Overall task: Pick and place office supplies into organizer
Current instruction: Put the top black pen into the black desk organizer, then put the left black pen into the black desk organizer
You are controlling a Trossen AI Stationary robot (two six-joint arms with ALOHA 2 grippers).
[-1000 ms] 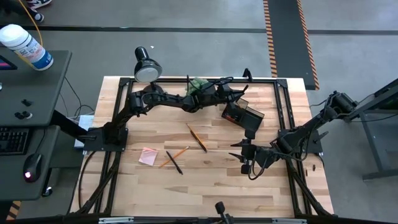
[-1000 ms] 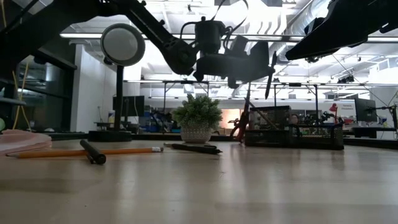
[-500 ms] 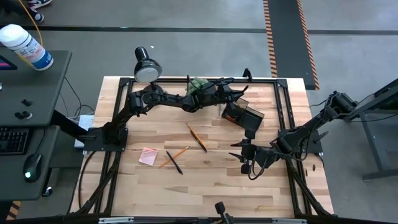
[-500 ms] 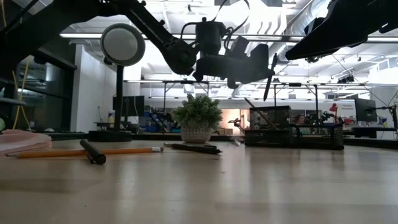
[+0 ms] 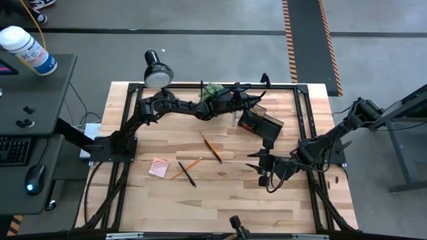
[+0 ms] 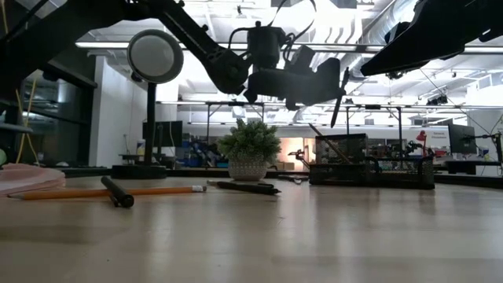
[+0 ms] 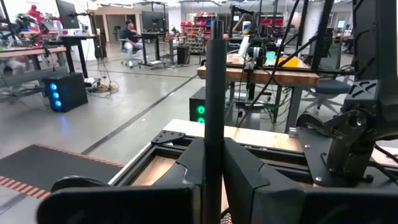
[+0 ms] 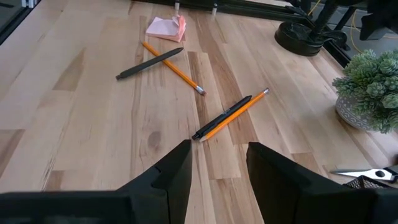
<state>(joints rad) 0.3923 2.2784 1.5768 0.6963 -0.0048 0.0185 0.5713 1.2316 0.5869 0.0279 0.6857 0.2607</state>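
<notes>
Black pen-like stick [image 7: 214,99] pinched in left pincer [image 5: 235,101] just beside organizer [image 5: 261,125], probably drop-in step, needs lowering into a compartment; right pincer [image 8: 216,163] open over tabletop [image 5: 220,200] near remaining pencils [image 5: 212,147].

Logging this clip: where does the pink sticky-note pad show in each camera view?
High view: pink sticky-note pad lies left of centre on the table.
Low view: at the far left edge, lying flat.
Left wrist view: not in it.
Right wrist view: on the wood far beyond the fingers.
Shared landmark: the orange pencil crossed by a black pen, right beside the pad.
</notes>
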